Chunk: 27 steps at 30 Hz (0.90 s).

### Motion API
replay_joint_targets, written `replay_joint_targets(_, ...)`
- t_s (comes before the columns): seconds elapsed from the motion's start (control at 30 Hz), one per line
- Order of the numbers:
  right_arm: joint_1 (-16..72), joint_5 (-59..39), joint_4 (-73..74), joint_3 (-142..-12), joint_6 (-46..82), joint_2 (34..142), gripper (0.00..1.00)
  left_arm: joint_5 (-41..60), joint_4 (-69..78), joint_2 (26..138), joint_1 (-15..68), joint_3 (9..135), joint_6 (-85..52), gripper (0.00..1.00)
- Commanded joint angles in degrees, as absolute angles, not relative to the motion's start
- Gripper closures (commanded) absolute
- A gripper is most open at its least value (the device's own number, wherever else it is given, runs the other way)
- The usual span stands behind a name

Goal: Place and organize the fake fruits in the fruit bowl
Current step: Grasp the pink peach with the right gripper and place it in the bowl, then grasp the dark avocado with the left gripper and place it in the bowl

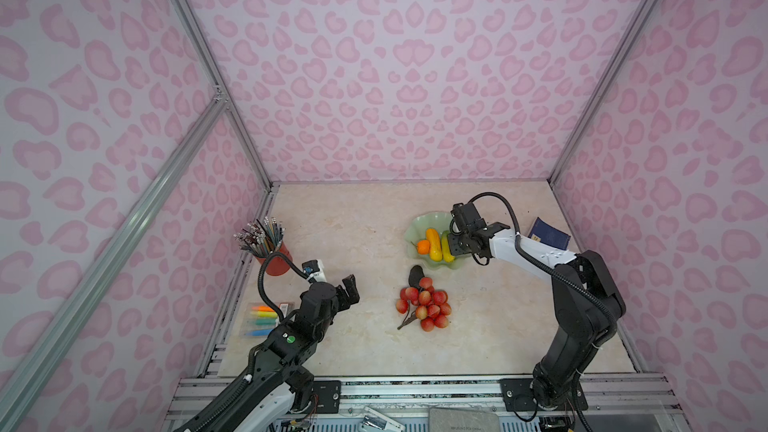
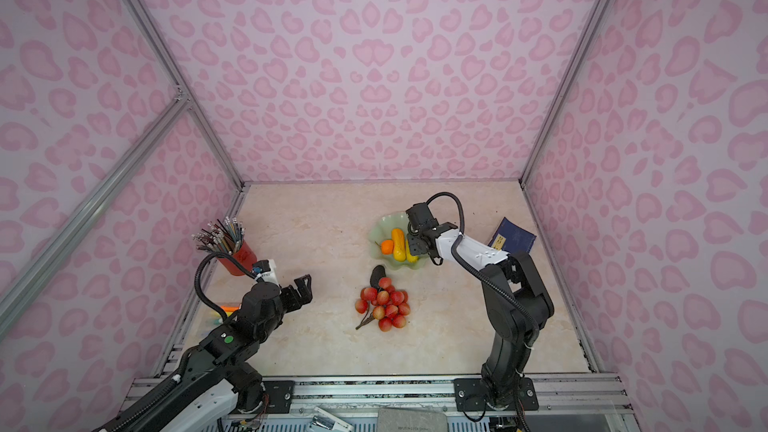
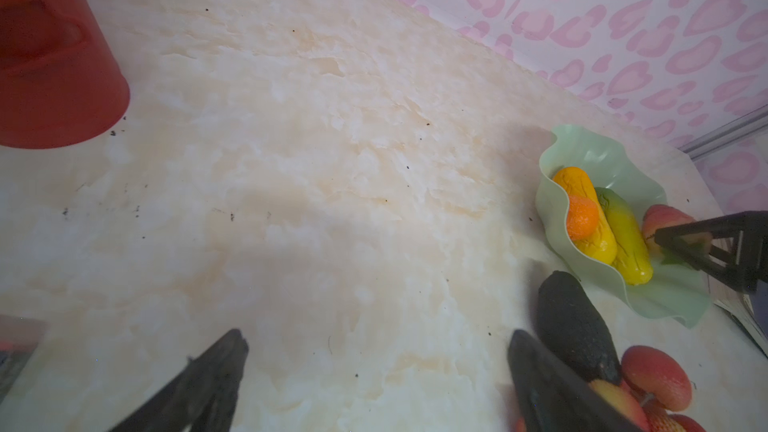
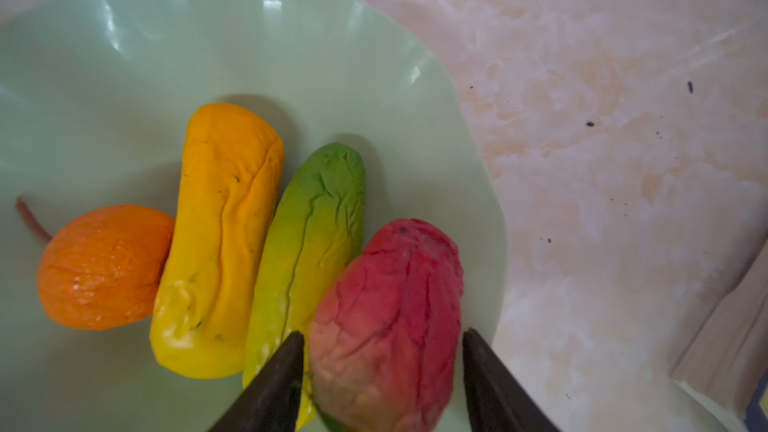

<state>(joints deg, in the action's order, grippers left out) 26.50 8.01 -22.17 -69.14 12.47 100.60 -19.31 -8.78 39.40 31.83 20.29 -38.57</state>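
— Where are the fruits?
— In a top view the fruit bowl point(image 1: 419, 222) sits right of centre; it holds the small orange point(image 4: 104, 268), the orange-yellow piece point(image 4: 224, 234), the yellow-green oval point(image 4: 307, 243) and the strawberry point(image 4: 390, 284); below it the avocado point(image 1: 415, 275) lies just beside the berry bunch point(image 1: 426, 305).
— And the grippers?
— The right gripper point(image 4: 382, 334) has its jaws either side of the strawberry; whether they press it cannot be told; the left gripper point(image 1: 351, 288), lower left, gapes wide, empty.

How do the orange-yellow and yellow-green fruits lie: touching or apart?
Touching. The right wrist view shows the orange-yellow fruit and the yellow-green fruit pressed side by side, with no gap.
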Motion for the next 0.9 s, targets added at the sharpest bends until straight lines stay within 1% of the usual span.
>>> replay_joint_targets(0.0, 26.52, 8.16, -19.79, -68.02, 12.96, 97.57, 0.31, -15.68, -4.14, 42.44, 31.73, 22.68, -36.47, 0.0)
replay_joint_targets(0.17, 26.52, 9.9, -18.14, -65.45, 14.85, 90.39, 0.23, -8.64, 0.43, 49.81, 31.73, 26.99, -32.77, 0.0)
replay_joint_targets(0.27, 26.41, 10.67, -16.76, -62.02, 16.87, 85.67, 0.19, -0.59, 2.54, 57.79, 31.73, 31.4, -29.64, 0.02)
replay_joint_targets(0.33, 26.45, 10.81, -15.52, -59.29, 17.78, 82.39, 0.16, 5.59, 2.5, 64.58, 31.73, 35.81, -27.78, 0.07)
replay_joint_targets(0.43, 26.28, 11.15, -13.76, -55.71, 18.34, 77.89, 0.11, 12.18, 2.77, 73.35, 32.2, 41.02, -26.58, 0.13)
replay_joint_targets(0.53, 25.59, 11.34, -13.54, -53.55, 18.72, 73.83, 0.08, 13.96, 2.73, 80.08, 33.99, 45.24, -25.3, 0.15)
replay_joint_targets(0.67, 24.73, 10.99, -13.67, -51.01, 19.54, 69.18, 0.08, 14.15, 0.86, 88.82, 36.73, 50.97, -24.19, 0.17)
replay_joint_targets(0.87, 23.35, 11.71, -12.79, -47.65, 19.53, 64.25, 0.07, 11.71, -1.38, 96.36, 40.22, 55.52, -24.55, 0.19)
